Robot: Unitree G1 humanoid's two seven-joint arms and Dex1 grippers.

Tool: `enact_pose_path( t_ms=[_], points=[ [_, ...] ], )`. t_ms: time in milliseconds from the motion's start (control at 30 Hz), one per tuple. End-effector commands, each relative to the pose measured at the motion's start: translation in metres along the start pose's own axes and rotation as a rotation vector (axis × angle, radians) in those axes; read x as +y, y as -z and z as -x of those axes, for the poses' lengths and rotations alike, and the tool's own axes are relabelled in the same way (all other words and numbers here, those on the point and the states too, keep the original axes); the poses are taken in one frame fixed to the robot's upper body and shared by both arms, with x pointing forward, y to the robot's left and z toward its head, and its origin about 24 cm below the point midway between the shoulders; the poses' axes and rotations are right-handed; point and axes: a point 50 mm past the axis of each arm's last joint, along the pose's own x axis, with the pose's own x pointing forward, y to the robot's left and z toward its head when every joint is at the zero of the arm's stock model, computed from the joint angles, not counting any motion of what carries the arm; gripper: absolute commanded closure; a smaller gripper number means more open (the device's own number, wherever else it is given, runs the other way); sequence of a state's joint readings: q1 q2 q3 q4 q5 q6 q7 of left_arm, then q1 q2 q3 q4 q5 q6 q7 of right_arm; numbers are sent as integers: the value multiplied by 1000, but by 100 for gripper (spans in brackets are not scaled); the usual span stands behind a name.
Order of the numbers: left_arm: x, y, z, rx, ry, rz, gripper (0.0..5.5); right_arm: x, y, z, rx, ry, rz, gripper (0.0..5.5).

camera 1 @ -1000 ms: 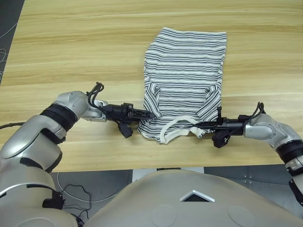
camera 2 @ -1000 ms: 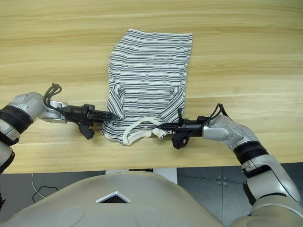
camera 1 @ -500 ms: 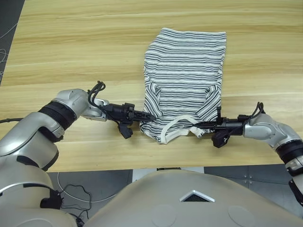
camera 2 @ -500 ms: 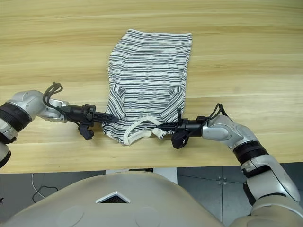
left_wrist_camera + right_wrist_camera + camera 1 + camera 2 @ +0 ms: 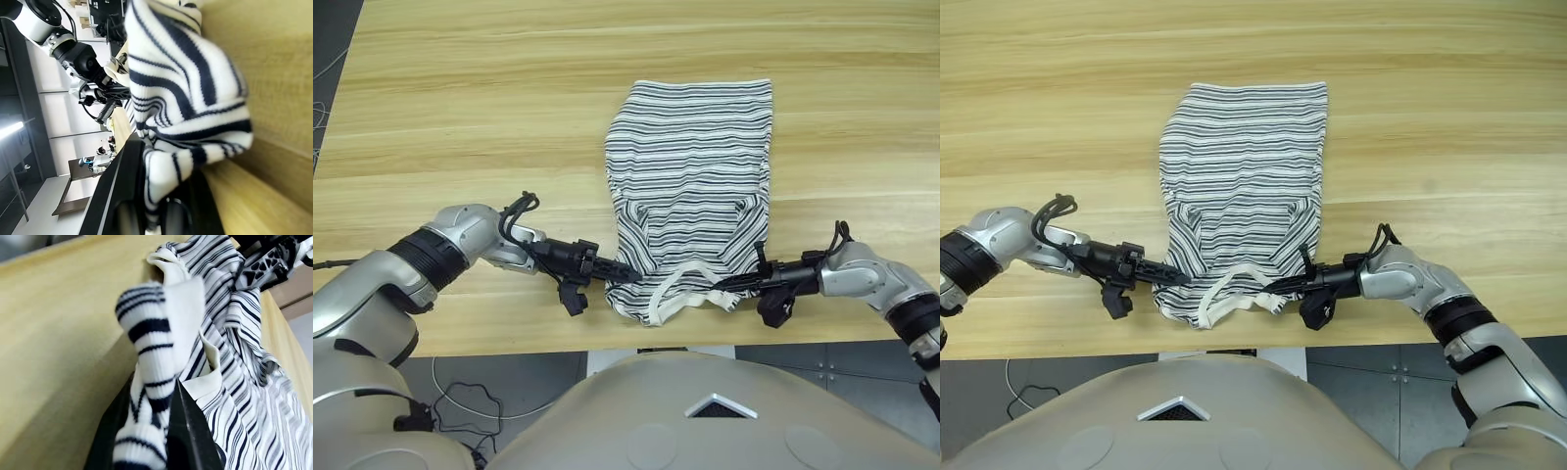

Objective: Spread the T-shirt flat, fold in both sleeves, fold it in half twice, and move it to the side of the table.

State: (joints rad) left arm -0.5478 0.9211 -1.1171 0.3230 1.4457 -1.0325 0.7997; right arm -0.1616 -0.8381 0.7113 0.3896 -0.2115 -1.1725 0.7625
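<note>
Striped T-shirt: lying lengthwise mid-tabletop, collar end reaching the near edge, sleeves seemingly folded in already. Left gripper and right gripper: each clamping tight on a collar-end corner. Both halvings and the sideways move are remaining.

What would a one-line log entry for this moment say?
T-shirt: sleeves folded in, on table | left gripper: shut on near left corner | right gripper: shut on near right corner | halving fold: not yet done
</note>
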Motion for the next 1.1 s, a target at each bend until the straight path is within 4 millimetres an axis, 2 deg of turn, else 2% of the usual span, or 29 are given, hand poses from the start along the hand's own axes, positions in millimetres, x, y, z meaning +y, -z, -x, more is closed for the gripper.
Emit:
enact_pose_path(
  t_ms=[33, 167, 267, 433, 533, 700, 800, 933, 1100],
  points=[
    [-18, -28, -4, -59, 74, 95, 536, -2, -6, 3, -12, -41, 11, 540],
    [-8, -15, -3, 39, 4, 122, 538, -16, -12, 4, -36, 37, 3, 540],
    [-2, 5, -1, 186, -89, 242, 538, -49, -1, 12, 10, 180, -35, 540],
    [1, 48, 9, 531, -252, 717, 538, -92, 20, 26, 86, 364, -202, 540],
    [3, 72, 17, 634, -289, 964, 538, -105, 37, 32, 174, 395, -288, 540],
    [21, 108, 21, 648, -394, 1215, 538, -119, 62, 34, 321, 430, -413, 540],
    [36, 125, 27, 620, -513, 1327, 538, -141, 72, 37, 367, 531, -463, 540],
    [41, 137, 37, 657, -582, 1373, 538, -165, 83, 48, 435, 662, -501, 540],
    [45, 151, 39, 722, -633, 1392, 538, -179, 95, 50, 511, 729, -533, 540]
  ],
)
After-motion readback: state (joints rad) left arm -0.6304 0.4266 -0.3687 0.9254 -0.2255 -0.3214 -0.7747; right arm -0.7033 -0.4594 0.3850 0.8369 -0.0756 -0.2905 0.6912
